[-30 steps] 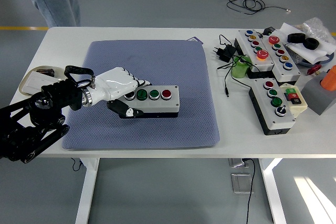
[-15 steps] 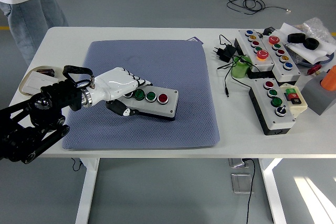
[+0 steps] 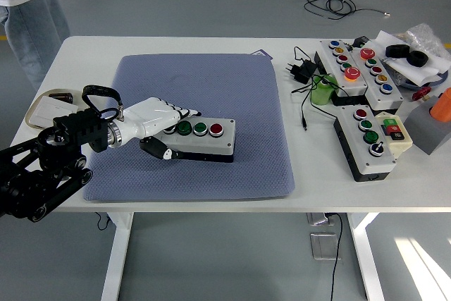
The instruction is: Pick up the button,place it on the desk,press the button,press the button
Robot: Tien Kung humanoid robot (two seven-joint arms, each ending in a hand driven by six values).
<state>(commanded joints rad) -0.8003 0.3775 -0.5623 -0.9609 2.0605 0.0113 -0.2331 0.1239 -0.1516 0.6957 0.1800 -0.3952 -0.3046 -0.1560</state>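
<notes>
Pick-up looks done; placing is underway or just about finished. The button box sits low on the blue-grey pad w/ the left hand clamped on its 9 o'clock end: white fingers lie over the top face, thumb tucked under the near side. So fingers grasping the box, not released yet. Can't tell for sure whether the base is fully flat on the pad or a touch tilted; it reads close to level.

Left to do, by my read: let go, then both presses. No finger is on a cap in this frame.

The box itself: long grey rectangular station, light top plate, darker body below. Three round caps show in a row along the top: two green toward the hand, one red at the 3 o'clock end. A fourth cap sits partly hidden under the fingers; colour, can't say. Box lies roughly at the pad's centre-low area, about 7 o'clock from pad middle, long axis running 9-to-3.

Right arm not in view. Other button boxes sit well apart at 3 o'clock on the white tabletop, untouched. A person stands off the far-left corner at 11 o'clock, hands not over the tabletop.

Likely snag: releasing may nudge the box on the soft pad before pressing.
</notes>
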